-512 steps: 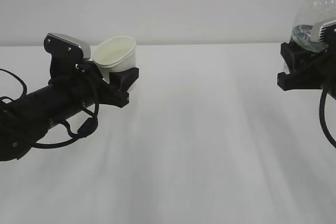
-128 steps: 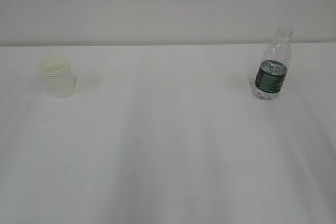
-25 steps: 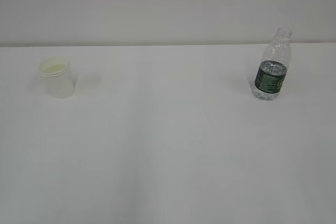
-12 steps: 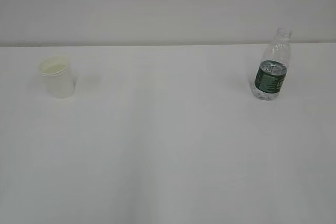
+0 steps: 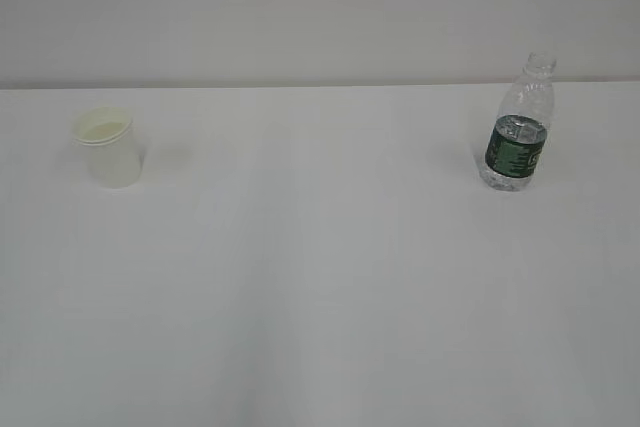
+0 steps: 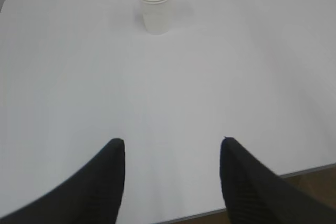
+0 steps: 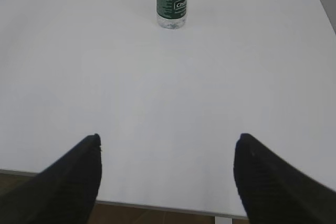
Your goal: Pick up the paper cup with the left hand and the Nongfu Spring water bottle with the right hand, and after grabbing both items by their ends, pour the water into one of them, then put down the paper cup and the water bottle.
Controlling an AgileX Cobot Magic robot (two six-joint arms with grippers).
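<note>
A white paper cup [image 5: 107, 147] stands upright on the far left of a bare white counter [image 5: 320, 277], well apart from the uncapped Nongfu Spring water bottle [image 5: 518, 132], which stands upright on the far right with water [image 5: 515, 130] near the top of its dark green label. Neither arm appears in the exterior view. In the wrist views, the left hand [image 6: 170, 179] hangs back over the near counter edge with its jaws spread and holding nothing, the cup well ahead of it; the right hand [image 7: 165, 177] sits likewise at the near edge, jaws spread wider and empty, the bottle well ahead and slightly left of centre. Both items appear set down and both arms clear, so the task looks complete or close to it. The risks from here are few but real: the bottle has no cap and the light cup appears to hold liquid, so any stray sweep of an arm across the counter could tip either one and spill water over the surface. The cup, short and thin-walled, would likely slide or topple at the slightest nudge.
</note>
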